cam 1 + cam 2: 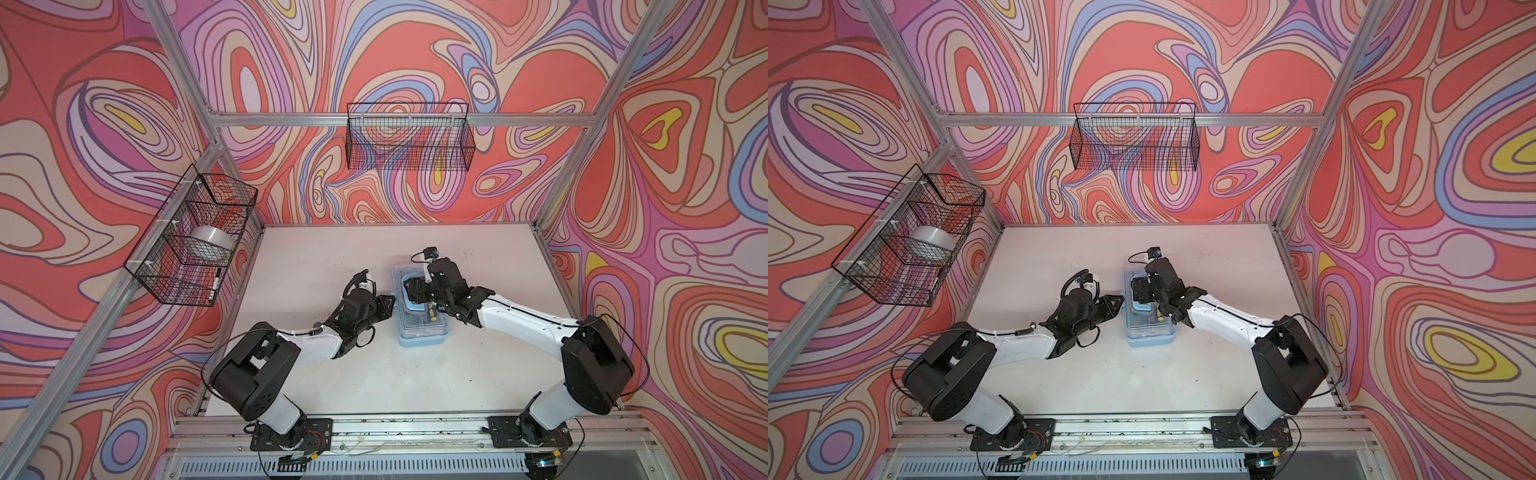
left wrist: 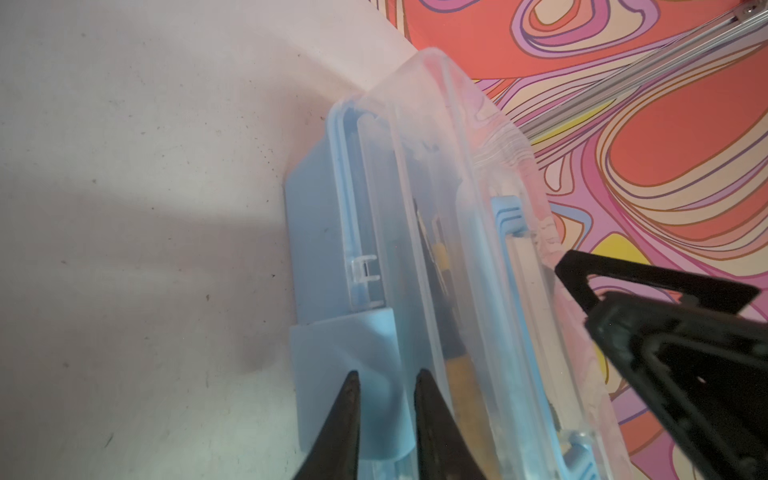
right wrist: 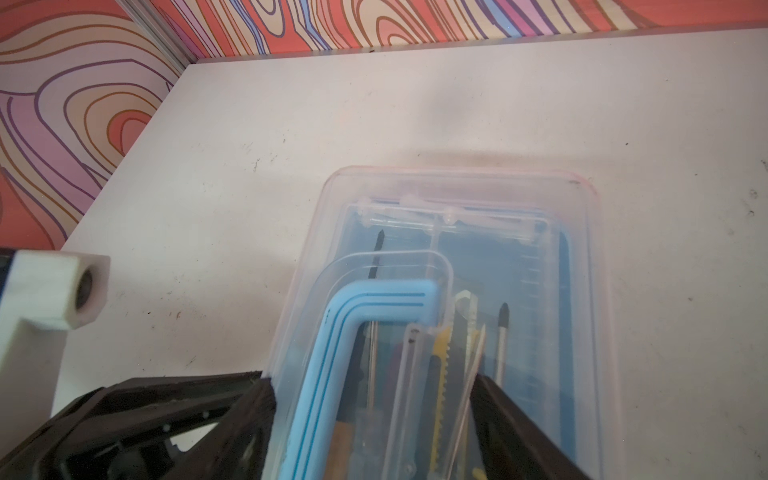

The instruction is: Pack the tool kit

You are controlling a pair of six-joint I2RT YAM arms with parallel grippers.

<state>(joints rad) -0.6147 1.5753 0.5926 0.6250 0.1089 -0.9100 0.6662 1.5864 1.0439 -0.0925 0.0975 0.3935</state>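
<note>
The tool kit (image 1: 419,328) (image 1: 1150,332) is a light-blue box with its clear lid (image 3: 540,249) down, standing mid-table. Through the lid show a yellow utility knife (image 3: 442,365) and a screwdriver (image 3: 503,332). My left gripper (image 1: 390,301) (image 1: 1120,301) (image 2: 387,374) is at the box's left side, its jaws a narrow gap apart, tips against the blue latch (image 2: 345,345). My right gripper (image 1: 409,291) (image 1: 1138,291) (image 3: 374,386) is on top of the lid, open wide, its fingers either side of the blue handle (image 3: 374,299). One of its fingertips (image 2: 582,270) touches the lid's top.
A black wire basket (image 1: 409,137) hangs on the back wall. Another basket (image 1: 195,241) on the left wall holds a white bowl (image 1: 210,241) and a marker (image 1: 216,286). Aluminium frame posts (image 1: 577,166) border the white table (image 1: 436,382).
</note>
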